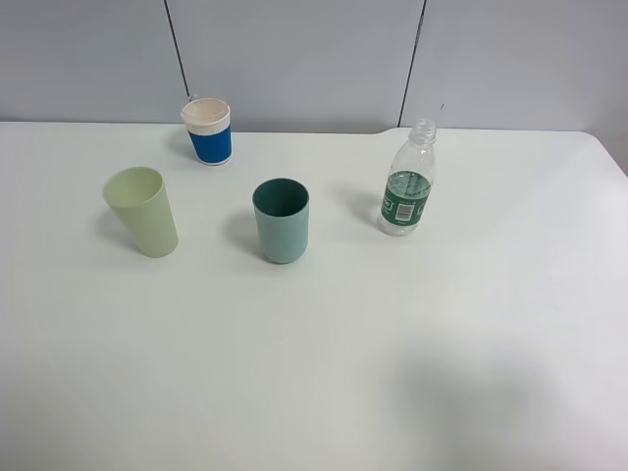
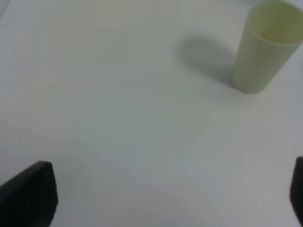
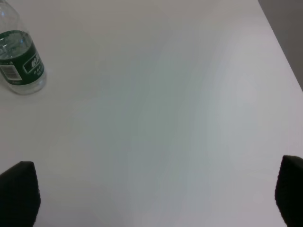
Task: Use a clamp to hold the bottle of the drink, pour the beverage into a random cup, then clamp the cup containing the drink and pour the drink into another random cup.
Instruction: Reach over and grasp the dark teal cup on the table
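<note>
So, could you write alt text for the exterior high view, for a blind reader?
An uncapped clear bottle with a green label stands right of a teal tumbler on a white table; a pale yellow-green tumbler stands left, a blue-and-white paper cup behind. No arm shows.

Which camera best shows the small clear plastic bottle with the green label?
The exterior high view: the clear green-labelled bottle stands whole, uncapped. The right wrist view crops its neck; the left wrist view misses it.
</note>
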Available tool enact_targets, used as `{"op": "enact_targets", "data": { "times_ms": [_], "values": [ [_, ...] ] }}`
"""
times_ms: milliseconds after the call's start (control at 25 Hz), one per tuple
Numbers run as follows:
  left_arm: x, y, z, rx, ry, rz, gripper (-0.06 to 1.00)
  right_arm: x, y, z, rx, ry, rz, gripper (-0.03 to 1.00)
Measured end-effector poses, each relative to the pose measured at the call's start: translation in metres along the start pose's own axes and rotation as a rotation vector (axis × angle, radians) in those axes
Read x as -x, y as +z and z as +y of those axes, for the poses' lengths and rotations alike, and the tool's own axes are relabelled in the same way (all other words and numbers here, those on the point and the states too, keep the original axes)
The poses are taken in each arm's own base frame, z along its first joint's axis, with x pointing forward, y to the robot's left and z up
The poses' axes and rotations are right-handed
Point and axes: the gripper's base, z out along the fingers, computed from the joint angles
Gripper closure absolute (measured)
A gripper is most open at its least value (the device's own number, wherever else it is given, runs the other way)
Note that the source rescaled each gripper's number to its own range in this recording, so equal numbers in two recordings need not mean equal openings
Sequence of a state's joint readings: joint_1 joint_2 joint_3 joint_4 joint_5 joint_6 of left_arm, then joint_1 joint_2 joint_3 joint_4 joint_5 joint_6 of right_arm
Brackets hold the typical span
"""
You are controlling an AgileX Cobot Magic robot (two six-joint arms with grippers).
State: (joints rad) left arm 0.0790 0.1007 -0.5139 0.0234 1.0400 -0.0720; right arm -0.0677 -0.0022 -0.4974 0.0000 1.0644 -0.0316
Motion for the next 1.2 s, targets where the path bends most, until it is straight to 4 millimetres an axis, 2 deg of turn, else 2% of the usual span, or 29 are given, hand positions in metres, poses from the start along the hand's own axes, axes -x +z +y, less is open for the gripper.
{"op": "enact_targets", "data": {
  "times_ms": [400,680,1200],
  "values": [
    [0.026,0.027,-0.005,-0.051,0.049,0.046,-0.06,0.000,0.000,0.000,0.000,0.000,0.000,-0.03],
    [0.031,0.049,-0.008,-0.057,0.154,0.158,-0.06,0.000,0.000,0.000,0.000,0.000,0.000,-0.03],
    [0.034,0.076,-0.022,-0.117,0.344,0.283,-0.06,0.000,0.000,0.000,0.000,0.000,0.000,-0.03]
  ]
}}
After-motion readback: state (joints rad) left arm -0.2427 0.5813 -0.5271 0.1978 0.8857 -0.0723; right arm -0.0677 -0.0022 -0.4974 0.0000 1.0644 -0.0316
